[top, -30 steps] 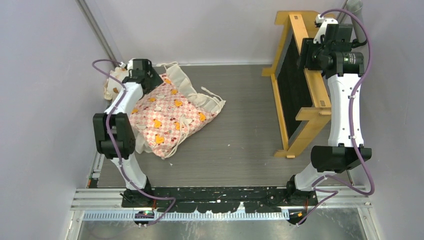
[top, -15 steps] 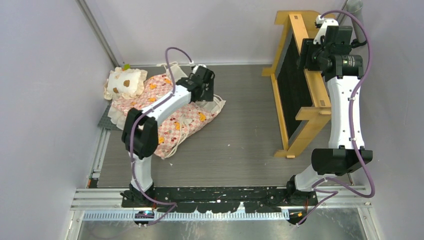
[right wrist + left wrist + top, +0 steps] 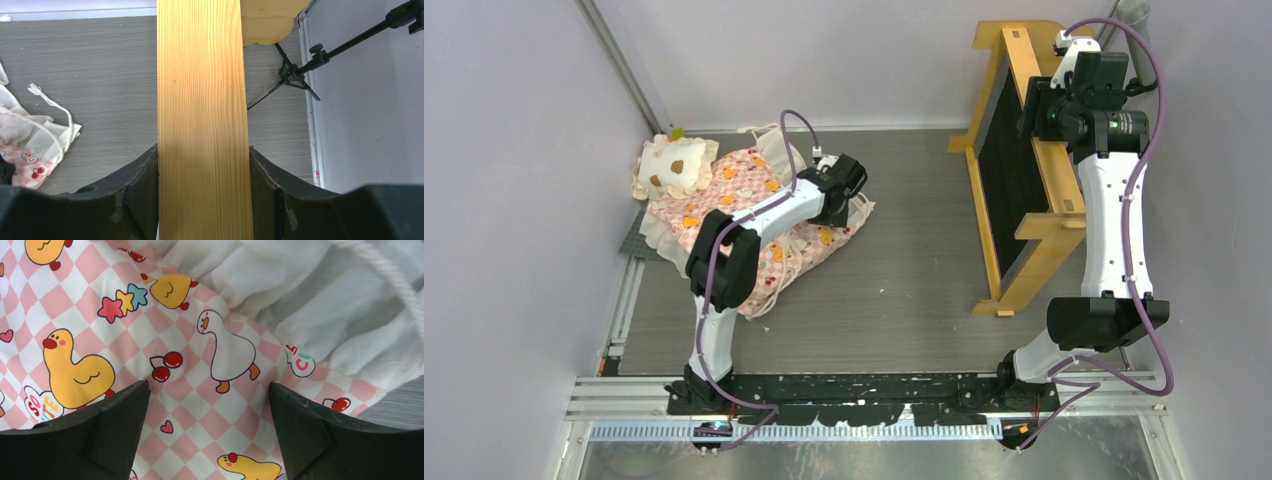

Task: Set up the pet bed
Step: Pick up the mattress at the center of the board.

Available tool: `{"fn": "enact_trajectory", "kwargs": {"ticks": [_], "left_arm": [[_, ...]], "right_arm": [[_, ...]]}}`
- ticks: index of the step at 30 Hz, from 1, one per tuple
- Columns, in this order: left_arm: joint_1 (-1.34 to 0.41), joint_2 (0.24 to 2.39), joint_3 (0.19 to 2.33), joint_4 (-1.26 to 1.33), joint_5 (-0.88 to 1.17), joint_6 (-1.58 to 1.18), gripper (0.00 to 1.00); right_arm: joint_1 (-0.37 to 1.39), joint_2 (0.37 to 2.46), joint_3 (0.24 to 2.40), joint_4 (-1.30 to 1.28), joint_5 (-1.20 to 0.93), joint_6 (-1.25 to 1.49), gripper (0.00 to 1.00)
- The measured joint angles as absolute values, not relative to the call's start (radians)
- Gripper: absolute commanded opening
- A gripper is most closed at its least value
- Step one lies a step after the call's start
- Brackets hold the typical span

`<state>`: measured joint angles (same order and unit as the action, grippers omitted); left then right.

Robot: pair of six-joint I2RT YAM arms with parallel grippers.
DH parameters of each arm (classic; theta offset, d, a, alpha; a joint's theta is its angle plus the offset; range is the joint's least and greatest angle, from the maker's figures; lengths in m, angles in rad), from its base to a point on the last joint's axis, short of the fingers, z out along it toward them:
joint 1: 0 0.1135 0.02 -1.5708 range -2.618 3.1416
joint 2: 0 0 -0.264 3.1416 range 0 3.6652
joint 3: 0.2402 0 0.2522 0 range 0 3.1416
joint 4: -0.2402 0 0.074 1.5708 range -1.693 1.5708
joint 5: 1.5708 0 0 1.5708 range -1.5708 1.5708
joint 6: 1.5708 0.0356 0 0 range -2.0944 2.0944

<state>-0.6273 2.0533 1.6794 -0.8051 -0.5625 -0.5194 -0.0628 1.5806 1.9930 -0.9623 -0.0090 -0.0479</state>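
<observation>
Parts of the pet bed are hidden: the left arm (image 3: pixel 754 215) covers the mattress's (image 3: pixel 729 180) middle; the right arm (image 3: pixel 1109 200) hides the bed frame's (image 3: pixel 1049 226) far end; the frame stands tipped on its side at the surface's (image 3: pixel 904 250) right edge, dark base (image 3: pixel 1009 170) facing left, right jaws clamped on a rail (image 3: pixel 202 125); the mattress lies well apart at rear left beside the pillow (image 3: pixel 674 165), left jaws spread wide over its checks.

left gripper (image 3: pixel 852 200) | swung right (off pillow (image 3: pixel 674 165)) | over mattress (image 3: pixel 734 180)
</observation>
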Motion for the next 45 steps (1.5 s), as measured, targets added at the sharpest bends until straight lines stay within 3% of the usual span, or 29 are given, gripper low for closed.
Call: {"fn": "enact_trajectory", "kwargs": {"ticks": [6, 8, 16, 23, 29, 45], "left_arm": [[-0.627, 2.053, 1.631, -0.810, -0.583, -0.546, 0.18], [-0.628, 2.051, 1.626, -0.813, -0.595, -0.543, 0.01], [-0.589, 1.904, 1.590, -0.855, -0.613, -0.542, 0.00], [-0.373, 1.501, 1.490, -0.860, -0.528, -0.543, 0.00], [-0.298, 1.249, 1.408, -0.888, -0.499, -0.542, 0.00], [0.030, 0.988, 1.354, -1.003, -0.456, -0.536, 0.00]], "right_arm": [[-0.063, 1.579, 1.993, -0.963, -0.009, -0.048, 0.01], [-0.063, 1.579, 1.993, -0.963, -0.009, -0.048, 0.01], [-0.044, 1.584, 2.009, -0.979, 0.015, -0.036, 0.01], [0.125, 1.618, 2.060, -1.016, 0.226, 0.031, 0.01], [0.301, 1.655, 2.083, -0.999, 0.427, 0.043, 0.01], [0.695, 1.876, 2.177, -0.903, 0.884, -0.051, 0.01]]}}
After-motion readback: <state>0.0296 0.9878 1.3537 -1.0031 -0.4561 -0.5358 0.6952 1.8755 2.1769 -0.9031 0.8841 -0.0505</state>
